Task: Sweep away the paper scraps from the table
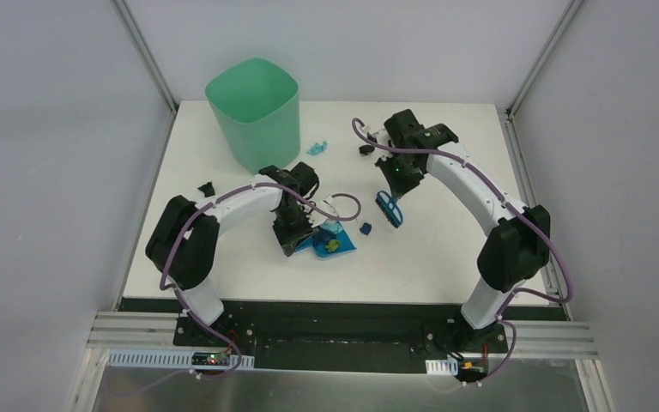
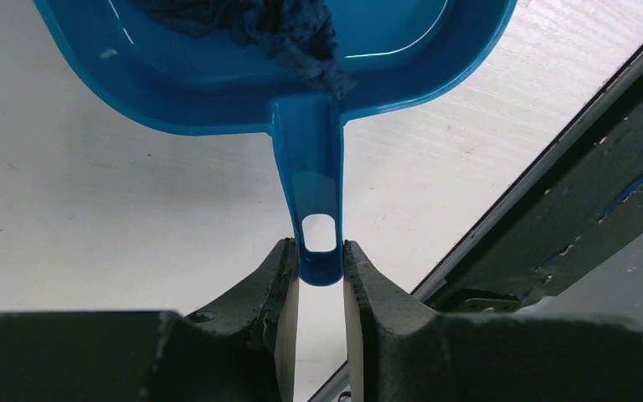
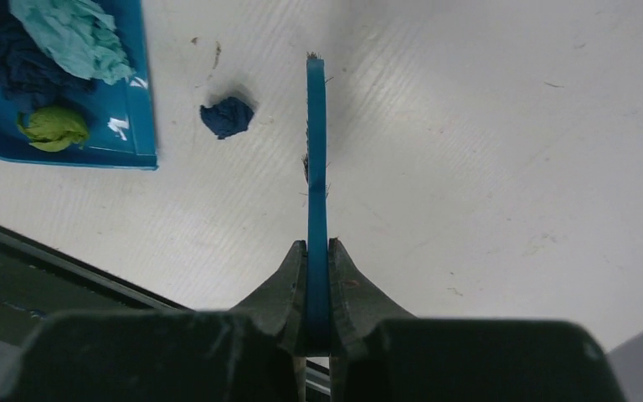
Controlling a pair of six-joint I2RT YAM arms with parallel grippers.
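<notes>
My left gripper (image 2: 320, 255) is shut on the handle of the blue dustpan (image 2: 301, 84), which rests on the white table (image 1: 446, 249). The pan (image 3: 138, 100) holds light blue (image 3: 71, 33), olive green (image 3: 53, 127) and dark blue (image 3: 4, 63) paper scraps. My right gripper (image 3: 317, 251) is shut on the blue hand brush (image 3: 316, 151), held just right of the pan. A dark blue scrap (image 3: 227, 116) lies on the table between the brush (image 1: 389, 209) and the pan (image 1: 333, 243). Farther back lie a light blue scrap (image 1: 317, 148) and a black one (image 1: 364, 149).
A mint-green bin (image 1: 253, 112) stands at the back left of the table. Another black scrap (image 1: 207, 187) lies near the left edge beside my left arm. The black front edge (image 1: 335, 302) runs along the near side.
</notes>
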